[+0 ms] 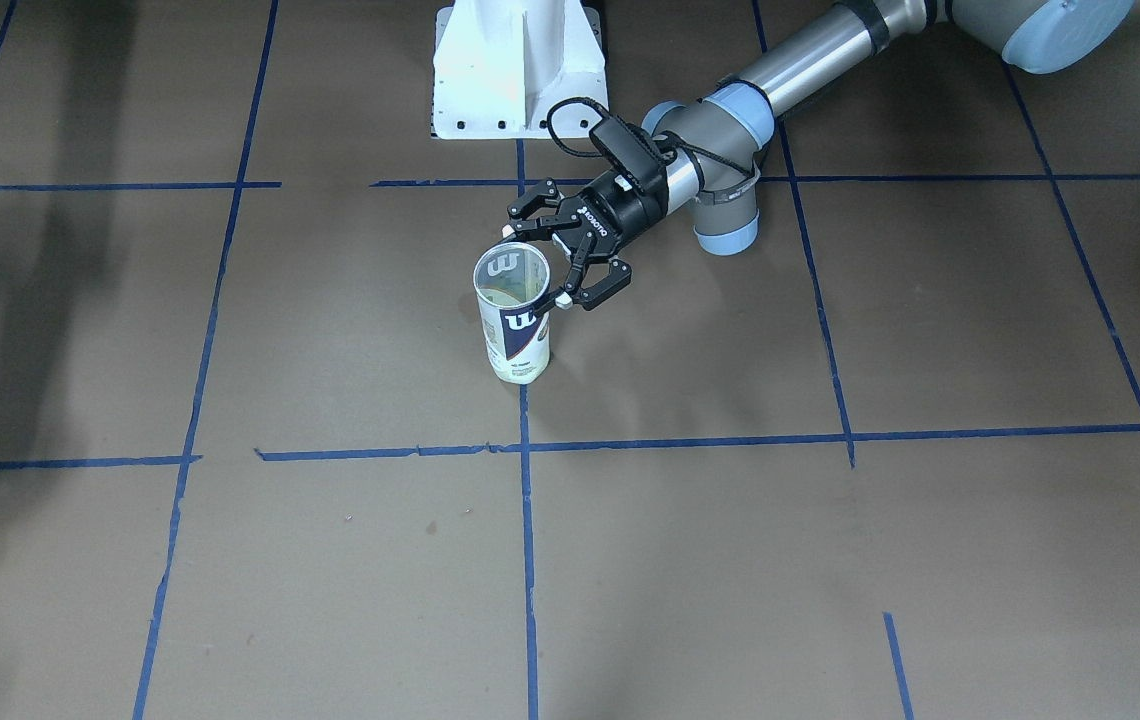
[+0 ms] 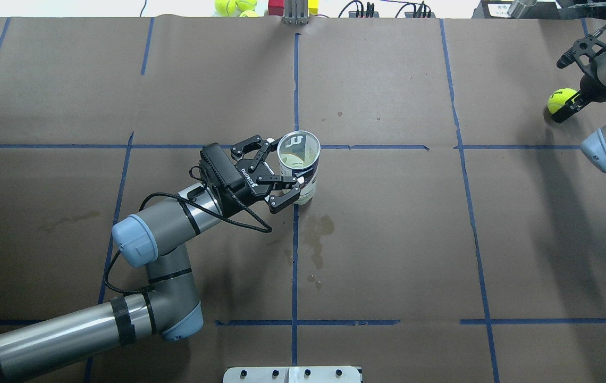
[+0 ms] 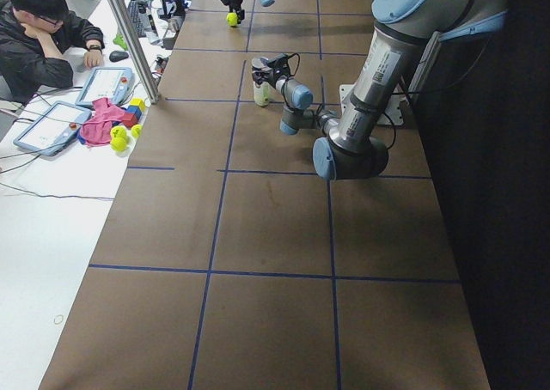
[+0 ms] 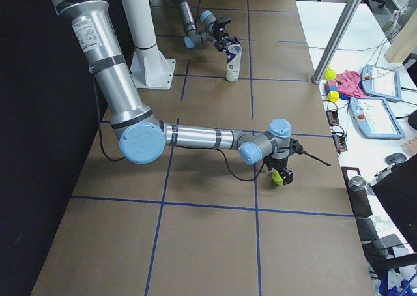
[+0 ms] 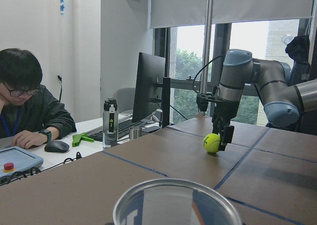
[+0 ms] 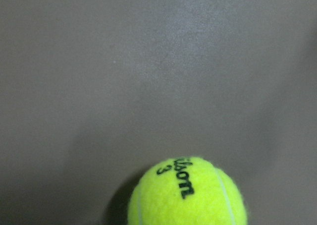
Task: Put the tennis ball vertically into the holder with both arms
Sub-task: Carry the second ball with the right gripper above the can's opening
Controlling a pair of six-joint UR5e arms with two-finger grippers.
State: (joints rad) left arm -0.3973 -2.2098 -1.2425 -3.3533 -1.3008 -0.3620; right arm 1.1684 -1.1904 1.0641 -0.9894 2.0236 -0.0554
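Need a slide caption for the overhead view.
Left gripper holds the upright holder at centre; right gripper sits at a tennis ball near the view's right edge.

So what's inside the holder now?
Down the open mouth of the holder only clear wall, the back of the label and a pale greenish bottom show. Whether that tint is a ball cannot be told; the label covers the lower part.

The holder, a clear can with a white-and-navy label and a W, stands upright and open-topped at the bench's middle. The left hand clasps its sides. The yellow-green tennis ball sits low at the far right, with the right hand open at it.
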